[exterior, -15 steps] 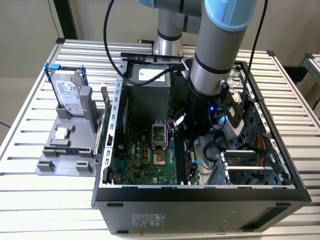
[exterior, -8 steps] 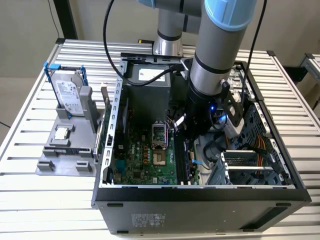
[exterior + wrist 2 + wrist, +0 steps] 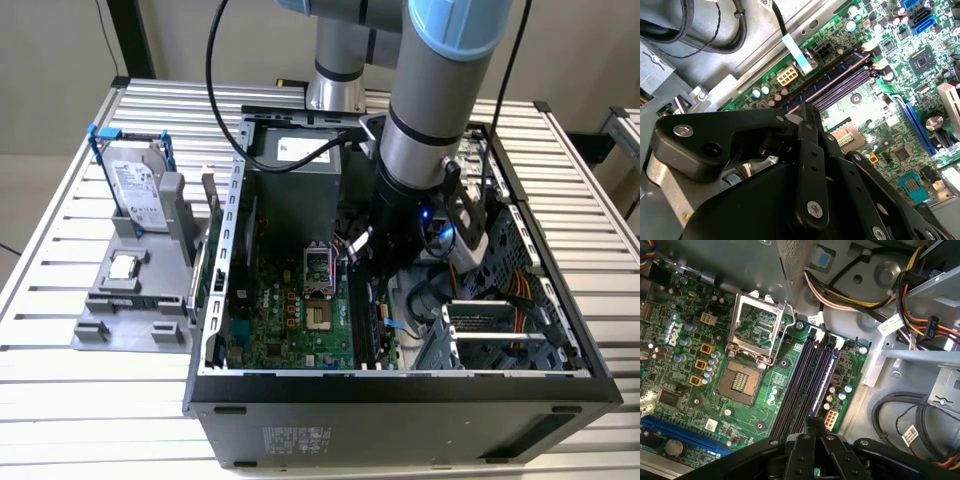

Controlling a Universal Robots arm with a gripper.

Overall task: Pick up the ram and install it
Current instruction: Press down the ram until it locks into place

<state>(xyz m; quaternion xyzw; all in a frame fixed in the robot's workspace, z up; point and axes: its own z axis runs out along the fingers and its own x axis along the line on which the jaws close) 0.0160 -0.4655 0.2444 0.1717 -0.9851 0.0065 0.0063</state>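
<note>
Arm [image 3: 430, 130] is reaching down into the open PC case [image 3: 400, 385], over the side of the motherboard [image 3: 290, 310] toward the exterior view's right.

- Claw [image 3: 815, 422]: in both wrist views the black fingers look drawn together, no visible gap at the tips [image 3: 807, 107].
- Ram [image 3: 824, 382]: dark blue stick standing in the memory slots, parallel to the empty black slots beside it. In the second wrist view you see it [image 3: 830, 77] running away from the claw tips toward the white latches at the far end.
- Claw tips sit at the ram's near end, just beside the small white power connector [image 3: 830, 417]. You can't tell from these views whether the tips are touching the stick or hanging just above it.
- You also can't tell whether the ram is fully seated.
- CPU socket [image 3: 742, 382] is open, with its metal frame flipped up, and lies next to the slots on the side away from the cable bundle.

Outside the case, on the bench [image 3: 60, 400] toward the exterior view's left:
- The grey holder tray [image 3: 110, 320] sits there.
- The silver hard drive [image 3: 140, 190] stands upright at the tray's back.
- The small square processor [image 3: 123, 266] lies flat in front of the drive.
- All of these are well apart from the claw.
</note>
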